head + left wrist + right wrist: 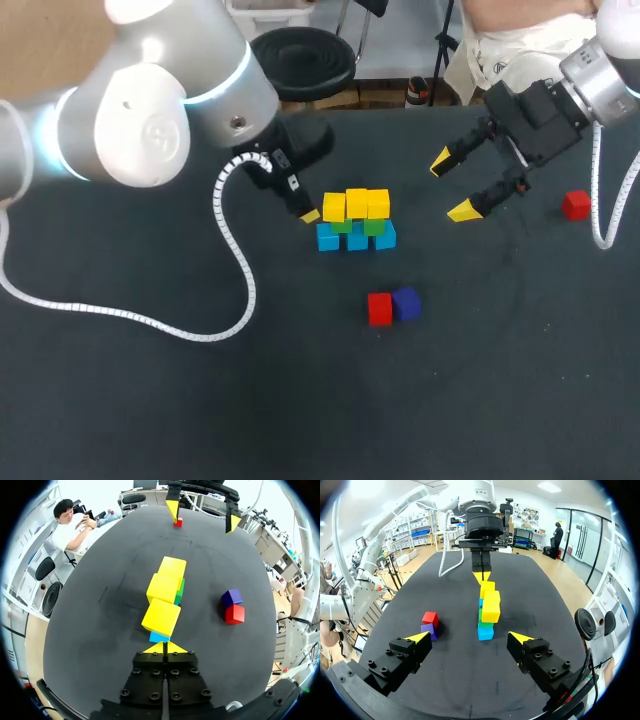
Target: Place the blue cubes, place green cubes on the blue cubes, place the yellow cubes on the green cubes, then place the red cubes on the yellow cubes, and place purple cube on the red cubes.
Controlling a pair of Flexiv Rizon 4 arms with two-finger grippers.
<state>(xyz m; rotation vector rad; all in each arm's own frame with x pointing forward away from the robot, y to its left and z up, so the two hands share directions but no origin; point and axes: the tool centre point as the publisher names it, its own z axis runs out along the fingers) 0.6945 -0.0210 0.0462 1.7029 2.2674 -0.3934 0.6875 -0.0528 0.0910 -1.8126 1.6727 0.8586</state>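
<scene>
A knock to the stack was judged the main risk, because the left tool (163, 648) was seen level with the top row at one end of it, its yellow tips pressed together with nothing held between them, right by the end of the yellow cubes; whether contact had actually been made could not be told. From so close, any sideways or forward drift of that arm could be expected to shove the top yellow row. The yellow cubes (161, 617) were set in a slightly uneven line on top, the one nearest the left tool sitting a little askew, so it was thought the likeliest to be dislodged. The green cubes (374, 227) were only partly visible between the yellow and blue layers. The right tool (451, 186) was held above the surface (150, 400), off to the stack's other side, its fingers spread wide and empty, touching nothing. A red cube (379, 309) and the purple cube (406, 303) were lying side by side, touching, near the stack on the side toward the robot, and a second red cube (575, 205) was lying well apart beyond the right tool. With the red layer not yet placed, a hard or off-centre landing on the crooked yellow row was judged a second hazard.
</scene>
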